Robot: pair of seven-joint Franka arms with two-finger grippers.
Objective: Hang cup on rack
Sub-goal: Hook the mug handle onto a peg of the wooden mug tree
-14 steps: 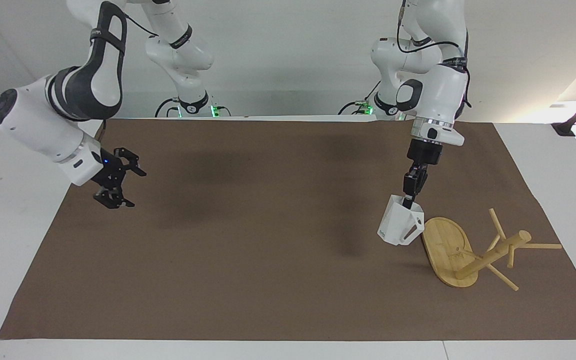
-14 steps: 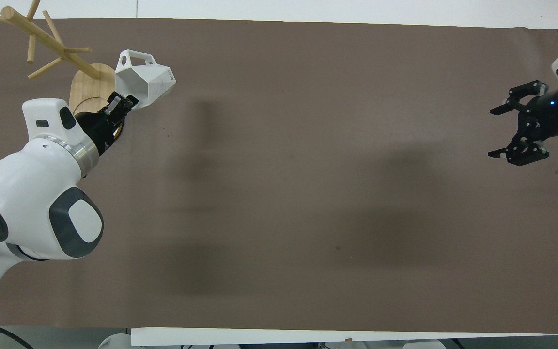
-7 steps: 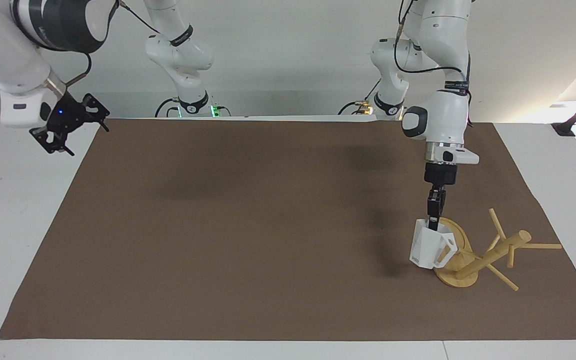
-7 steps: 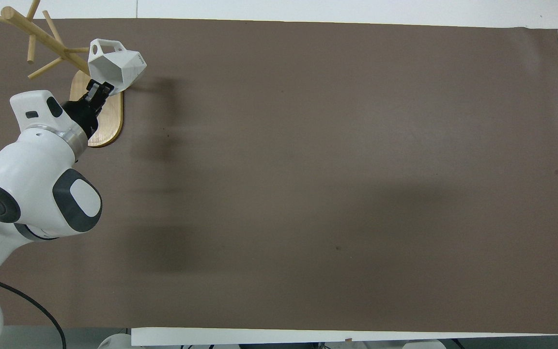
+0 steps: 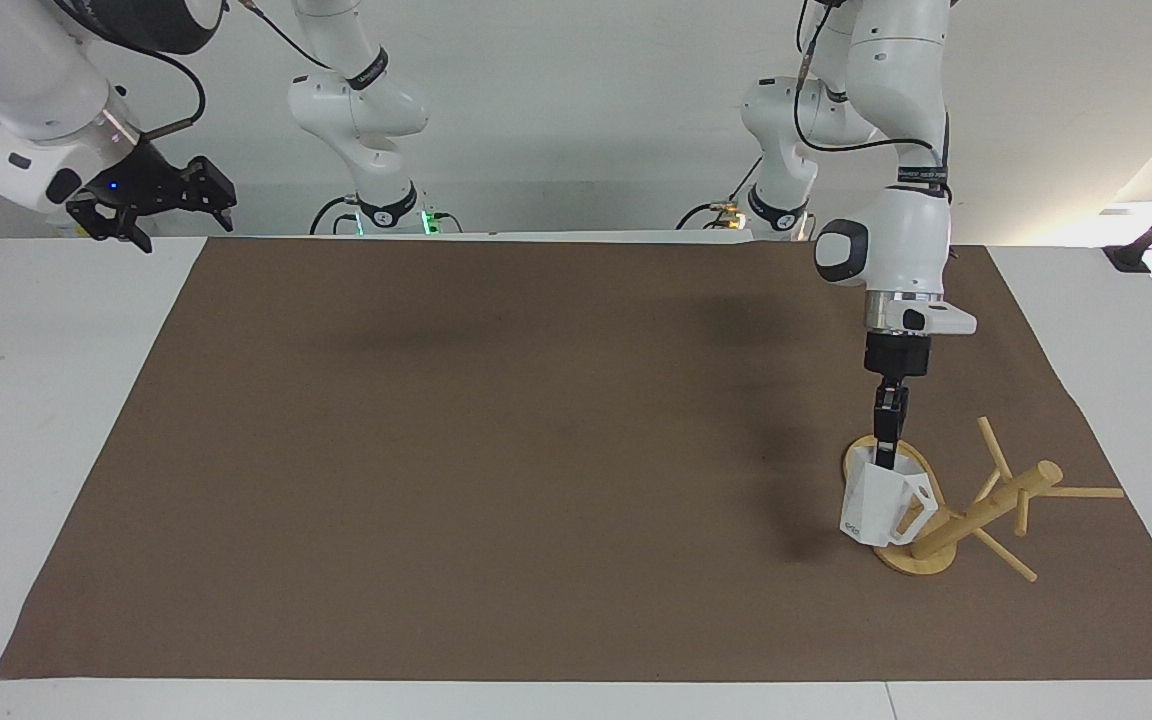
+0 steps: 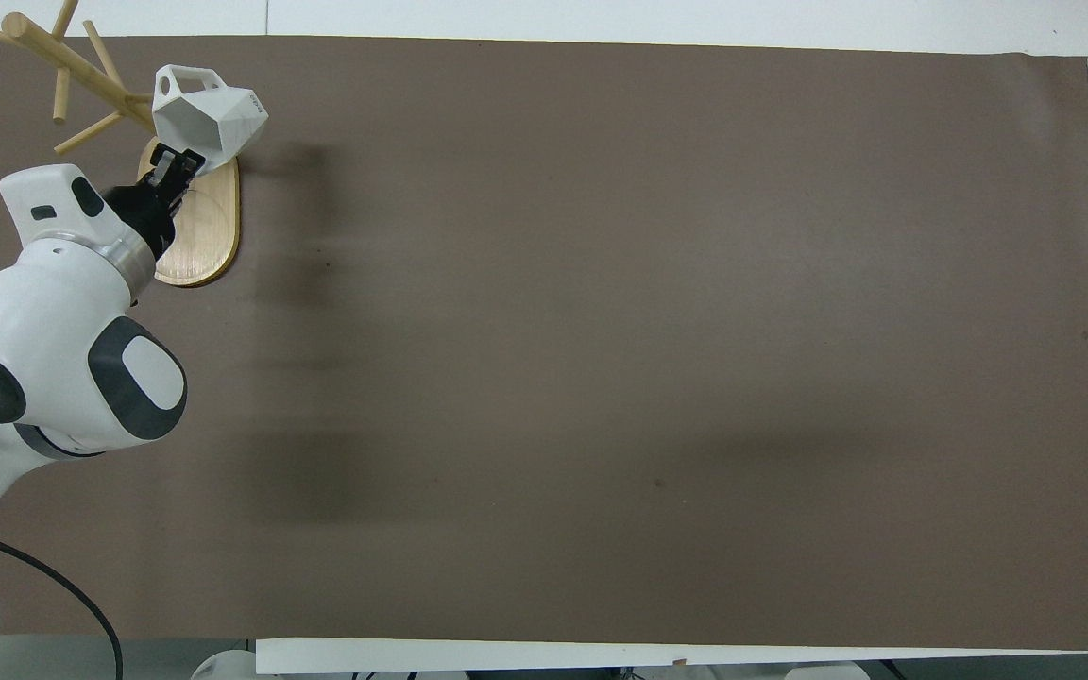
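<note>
The left gripper (image 5: 886, 455) is gripping the faceted white plastic cup (image 5: 874, 505) by its rim over the light bamboo mug rack (image 5: 966, 510), near the desk corner at the left arm's end (right gripper (image 5: 151, 205), fingers spread, is waiting raised).

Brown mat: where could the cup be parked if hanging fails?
The brown mat is bare from the rack to the right arm's end. It is crowded only at the left arm's end, where the left gripper holds the cup over the rack's base.
</note>
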